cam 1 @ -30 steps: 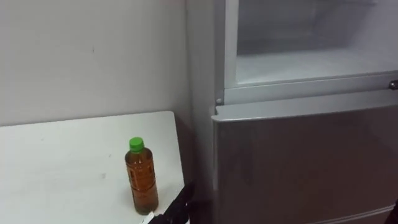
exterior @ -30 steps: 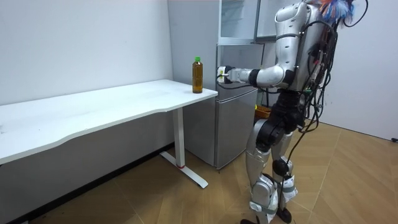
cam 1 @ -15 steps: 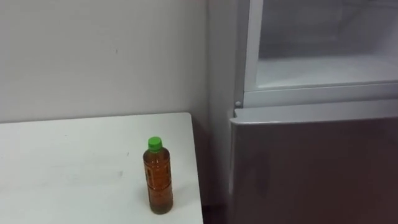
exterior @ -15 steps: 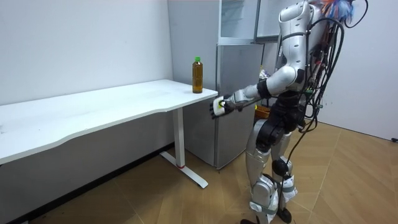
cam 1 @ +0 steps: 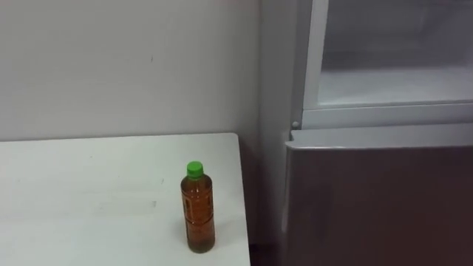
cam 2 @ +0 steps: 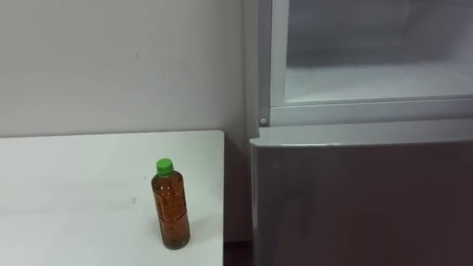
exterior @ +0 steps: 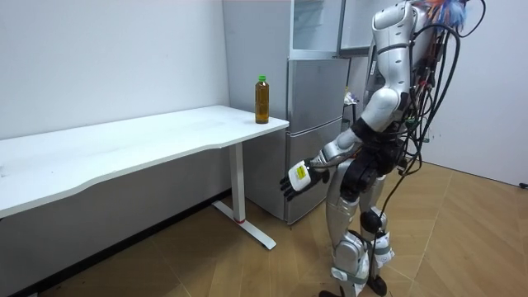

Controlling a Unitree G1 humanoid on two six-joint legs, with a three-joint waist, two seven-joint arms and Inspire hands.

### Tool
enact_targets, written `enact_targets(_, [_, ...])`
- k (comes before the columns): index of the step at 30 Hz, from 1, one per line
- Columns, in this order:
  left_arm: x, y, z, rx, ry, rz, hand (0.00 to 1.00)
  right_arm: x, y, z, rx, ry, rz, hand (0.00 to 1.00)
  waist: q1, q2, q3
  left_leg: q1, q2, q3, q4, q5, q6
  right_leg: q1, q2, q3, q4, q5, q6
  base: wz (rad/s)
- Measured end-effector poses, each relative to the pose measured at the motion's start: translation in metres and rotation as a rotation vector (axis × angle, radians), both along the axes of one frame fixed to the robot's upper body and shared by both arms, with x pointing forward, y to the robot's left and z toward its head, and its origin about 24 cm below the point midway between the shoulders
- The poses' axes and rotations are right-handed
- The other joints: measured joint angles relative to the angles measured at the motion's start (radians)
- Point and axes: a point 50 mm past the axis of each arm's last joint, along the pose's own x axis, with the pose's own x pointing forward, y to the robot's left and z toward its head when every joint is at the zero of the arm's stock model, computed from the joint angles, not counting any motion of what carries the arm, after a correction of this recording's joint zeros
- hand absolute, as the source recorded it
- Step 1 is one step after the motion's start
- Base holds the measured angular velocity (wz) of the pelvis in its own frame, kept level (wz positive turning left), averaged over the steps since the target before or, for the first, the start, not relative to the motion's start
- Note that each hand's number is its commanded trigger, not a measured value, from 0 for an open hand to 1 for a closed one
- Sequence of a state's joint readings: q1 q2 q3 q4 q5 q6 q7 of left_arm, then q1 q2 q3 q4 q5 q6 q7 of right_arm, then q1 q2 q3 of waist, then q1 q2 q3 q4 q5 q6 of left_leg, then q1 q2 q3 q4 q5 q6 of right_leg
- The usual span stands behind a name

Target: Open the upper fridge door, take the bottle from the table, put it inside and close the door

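The bottle [cam 1: 198, 207] of brown drink with a green cap stands upright near the right end of the white table [cam 1: 89, 199], close to its front edge; in the room view the bottle [exterior: 262, 100] stands at the table's corner beside the fridge. The upper fridge compartment [cam 1: 395, 81] stands open, white inside. I stand in front of the fridge. My left hand [exterior: 297, 177] hangs low, below the tabletop and in front of the lower fridge door, its fingers relaxed and holding nothing.
The grey lower fridge door [cam 1: 377, 199] is closed, right of the table. The upper door [exterior: 317, 25] is swung open towards the room view's right. A plain wall [cam 1: 126, 66] runs behind the table. Wooden floor [exterior: 462, 239] lies around me.
My left arm has dropped from beside the bottle at table height down to thigh level. The eye view has shifted, so bottle and fridge sit further right.
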State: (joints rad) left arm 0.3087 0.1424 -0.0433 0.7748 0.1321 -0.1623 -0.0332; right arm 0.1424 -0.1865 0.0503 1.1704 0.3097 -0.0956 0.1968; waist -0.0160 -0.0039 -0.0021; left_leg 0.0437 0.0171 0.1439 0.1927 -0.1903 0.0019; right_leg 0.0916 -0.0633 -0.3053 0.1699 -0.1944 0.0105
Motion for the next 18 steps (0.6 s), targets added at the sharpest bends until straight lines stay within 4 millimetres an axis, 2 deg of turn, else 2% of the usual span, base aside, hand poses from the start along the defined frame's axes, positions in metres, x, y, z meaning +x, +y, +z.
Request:
enact_targets(2, [-0.01, 0.005, -0.005, -0.004, 0.032, 0.089, 0.0, -0.002, 0.001, -0.001, 0.003, 0.005, -0.005, 0.0, -0.001, -0.003, -0.0016, 0.007, -0.004, -0.013, -0.004, 0.0, 0.0, 0.013, 0.0, -0.007, -0.003, -0.001, 0.002, 0.14])
enact_targets(3, [-0.021, 0.008, -0.008, -0.004, 0.059, 0.158, 0.0, -0.004, 0.002, -0.001, 0.004, 0.01, -0.013, 0.0, 0.004, -0.005, -0.0026, 0.015, -0.005, -0.015, -0.004, 0.0, 0.0, 0.021, 0.0, -0.006, -0.003, -0.004, 0.003, 0.13])
enact_targets(7, [-0.04, 0.023, -0.011, 0.033, 0.106, 0.299, 0.0, -0.01, 0.003, -0.002, 0.003, 0.022, -0.033, 0.0, 0.028, -0.007, -0.0021, 0.024, -0.007, -0.016, -0.004, -0.001, 0.0, 0.03, -0.002, -0.007, -0.006, -0.009, 0.005, 0.02])
enact_targets(9, [-0.058, 0.03, -0.015, 0.085, 0.172, 0.355, 0.0, -0.012, 0.005, -0.003, 0.007, 0.023, -0.039, 0.0, 0.034, -0.008, -0.0024, 0.024, -0.007, -0.019, -0.005, -0.004, 0.0, 0.035, -0.001, -0.008, -0.013, -0.009, 0.005, 0.0])
enact_targets(11, [-0.073, 0.031, -0.017, 0.12, 0.235, 0.359, 0.0, -0.015, 0.006, -0.003, 0.004, 0.031, -0.043, 0.0, 0.042, -0.009, -0.0022, 0.024, -0.008, -0.022, -0.004, -0.007, 0.001, 0.041, -0.001, -0.01, -0.016, -0.009, 0.007, 0.02])
enact_targets(14, [-0.084, 0.028, -0.02, 0.154, 0.316, 0.3, 0.0, -0.016, 0.006, -0.004, -0.017, 0.043, -0.023, 0.0, 0.048, -0.01, -0.0012, 0.022, -0.012, -0.035, -0.002, -0.008, 0.002, 0.044, -0.003, -0.017, -0.019, -0.009, 0.009, 0.08])
enact_targets(18, [-0.085, 0.022, -0.023, 0.182, 0.366, 0.214, 0.0, -0.005, 0.011, -0.004, -0.047, 0.04, 0.077, 0.0, 0.049, -0.009, 0.0005, 0.018, -0.013, -0.041, 0.008, -0.009, 0.003, 0.05, -0.003, -0.025, -0.019, -0.009, 0.009, 0.08])
